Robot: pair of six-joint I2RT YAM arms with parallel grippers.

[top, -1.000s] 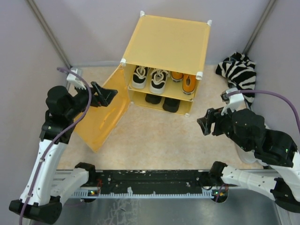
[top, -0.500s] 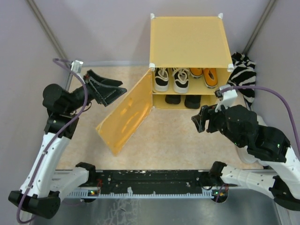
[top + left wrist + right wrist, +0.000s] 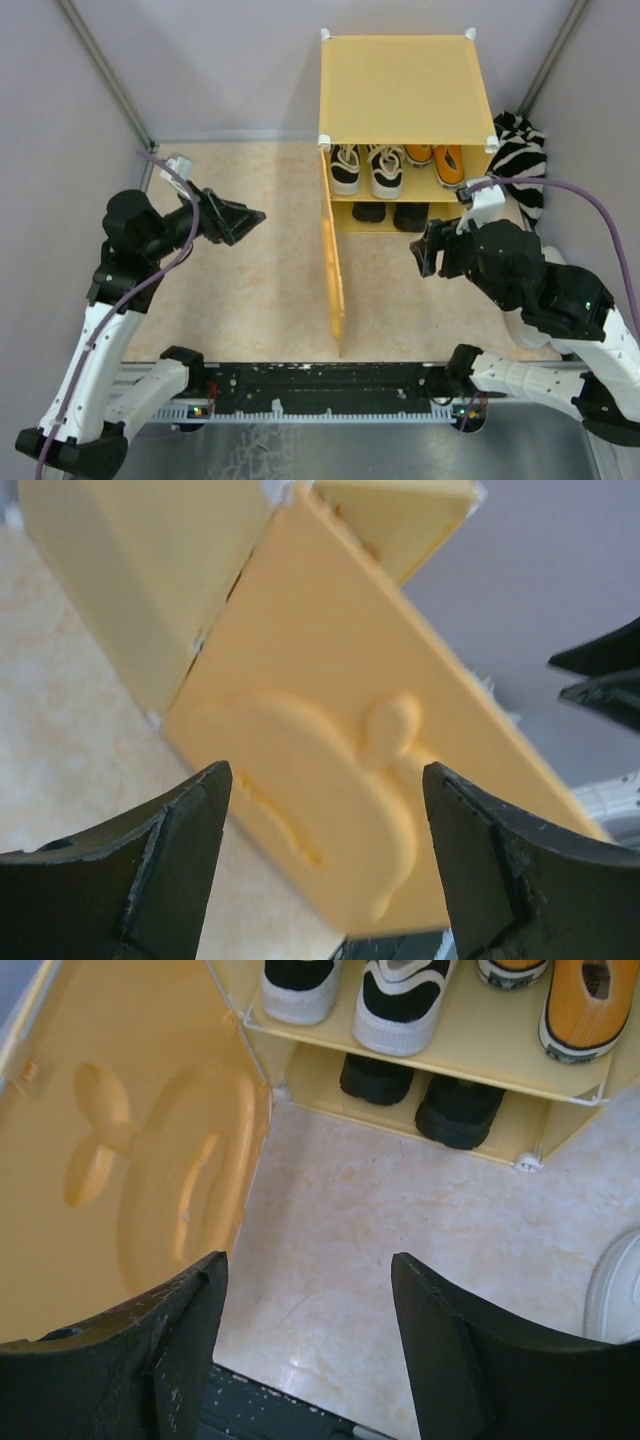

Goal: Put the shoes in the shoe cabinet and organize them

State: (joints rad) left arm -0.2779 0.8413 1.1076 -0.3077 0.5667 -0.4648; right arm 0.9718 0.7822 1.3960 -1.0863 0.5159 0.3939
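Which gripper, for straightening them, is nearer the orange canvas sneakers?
Right. The right gripper hangs in front of the orange canvas sneakers; the left gripper is far left, past the yellow door.

A zebra-striped cloth is lying crumpled on the beige surface, near the grey wall.

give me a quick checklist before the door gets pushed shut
1. Shoes inside the shoe cabinet: ok; black-and-white pair and orange pair on the upper shelf, dark pair below.
2. Door shut: not ok; it stands wide open, edge toward the arms.
3. Left gripper free: ok; open, empty, facing the door's embossed outer face.
4. Right gripper free: ok; open, empty.
5. Swing path clear: probably not ok; the right gripper sits in front of the opening.
6. Heels behind the shelf edge: cannot tell.
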